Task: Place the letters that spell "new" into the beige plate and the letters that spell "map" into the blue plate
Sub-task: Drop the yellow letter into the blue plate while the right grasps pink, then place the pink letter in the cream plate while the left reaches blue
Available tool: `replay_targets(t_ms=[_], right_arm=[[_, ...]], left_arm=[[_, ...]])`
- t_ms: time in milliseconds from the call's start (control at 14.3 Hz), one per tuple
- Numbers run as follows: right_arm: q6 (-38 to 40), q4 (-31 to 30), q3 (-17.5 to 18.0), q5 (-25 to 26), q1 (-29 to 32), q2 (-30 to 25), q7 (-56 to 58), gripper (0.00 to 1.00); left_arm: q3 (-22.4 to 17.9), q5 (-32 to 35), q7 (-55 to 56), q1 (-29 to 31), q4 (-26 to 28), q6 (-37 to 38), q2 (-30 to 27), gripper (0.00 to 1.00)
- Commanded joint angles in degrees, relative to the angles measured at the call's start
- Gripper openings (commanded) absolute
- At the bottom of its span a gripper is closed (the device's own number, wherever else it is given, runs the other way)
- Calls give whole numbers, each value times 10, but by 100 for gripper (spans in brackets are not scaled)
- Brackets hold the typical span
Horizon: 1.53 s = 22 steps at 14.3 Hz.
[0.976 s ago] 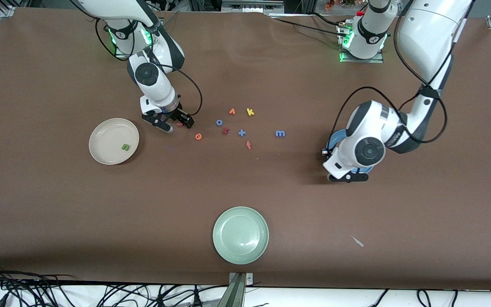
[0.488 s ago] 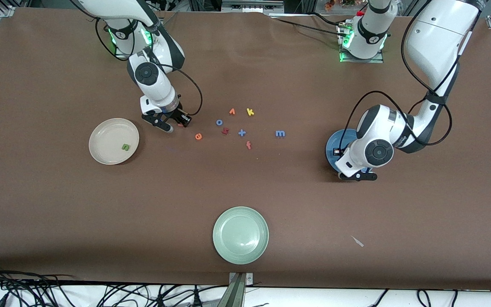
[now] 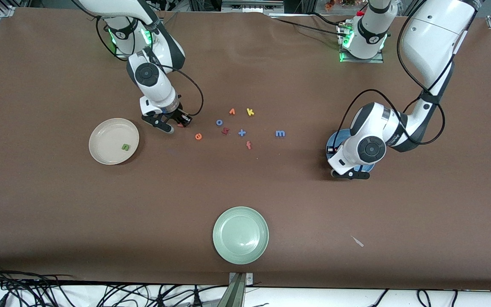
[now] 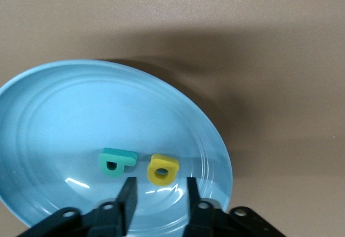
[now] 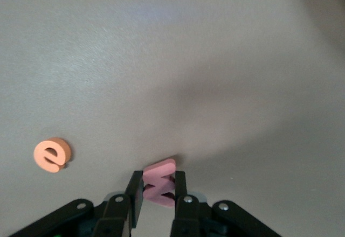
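My right gripper point(image 5: 159, 191) is shut on the pinkish-red "w" point(image 5: 160, 184), low at the table beside the beige plate point(image 3: 100, 132). The green "n" point(image 3: 125, 147) lies in that plate. The orange "e" point(image 3: 198, 136) lies on the table close to the right gripper point(image 3: 176, 123). My left gripper point(image 4: 159, 194) stands open over the blue plate point(image 4: 48, 113), holding nothing. The teal "p" point(image 4: 116, 161) and yellow "a" point(image 4: 163, 168) lie in the plate just ahead of its fingertips. The left gripper point(image 3: 350, 174) hides most of the blue plate point(image 3: 330, 147) in the front view. The blue "m" point(image 3: 280, 133) lies on the table between the two plates.
Loose letters lie mid-table: blue "o" point(image 3: 219, 122), orange "v" point(image 3: 232, 111), yellow "k" point(image 3: 250, 112), a red letter point(image 3: 225, 131), a blue plus point(image 3: 241, 133), red "f" point(image 3: 249, 145). A pale green plate point(image 3: 240, 235) sits near the front edge.
The right gripper's fingers have closed on the "w". The left hand has swung across the blue plate toward the left arm's end and then partway back.
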<state>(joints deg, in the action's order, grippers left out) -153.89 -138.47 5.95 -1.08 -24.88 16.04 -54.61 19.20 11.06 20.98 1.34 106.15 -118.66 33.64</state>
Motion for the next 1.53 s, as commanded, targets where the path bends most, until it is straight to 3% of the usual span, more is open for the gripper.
replay_targets(t_ms=[0, 209, 418, 697, 767, 906, 976, 1046, 1185, 1324, 1464], right_arm=[[75, 17, -45, 3, -2, -36, 103, 6], [116, 20, -114, 3, -2, -54, 261, 6], [117, 20, -156, 3, -1, -55, 376, 6], [116, 28, -206, 4, 5, -39, 526, 8], [116, 33, -212, 4, 5, -34, 548, 13], [116, 40, -217, 4, 6, -28, 569, 37], [116, 43, -217, 1, 6, -29, 562, 79], [118, 49, -217, 0, 6, -29, 561, 100], [160, 70, -213, -4, 4, -34, 558, 100], [236, 112, -205, -6, -2, -33, 510, 100], [261, 142, -165, -7, -3, -29, 439, 100]], left_arm=[[9, 9, 1, 2, 1, 0, -10, 100], [33, 5, 26, 5, 2, 22, -41, 100], [91, -17, 142, 5, -1, 38, -52, 100], [137, -17, 356, -1, 4, 25, -41, 100], [140, -17, 402, -10, 8, 10, -37, 100], [140, -17, 489, -38, 13, -15, -31, 100], [140, -18, 564, -42, 16, -32, -25, 100], [141, -18, 651, -49, 20, -54, -22, 100], [138, -10, 771, -86, 35, -94, -12, 100], [138, -4, 838, -84, 64, -150, -12, 100], [137, -3, 890, -83, 88, -184, -14, 100]])
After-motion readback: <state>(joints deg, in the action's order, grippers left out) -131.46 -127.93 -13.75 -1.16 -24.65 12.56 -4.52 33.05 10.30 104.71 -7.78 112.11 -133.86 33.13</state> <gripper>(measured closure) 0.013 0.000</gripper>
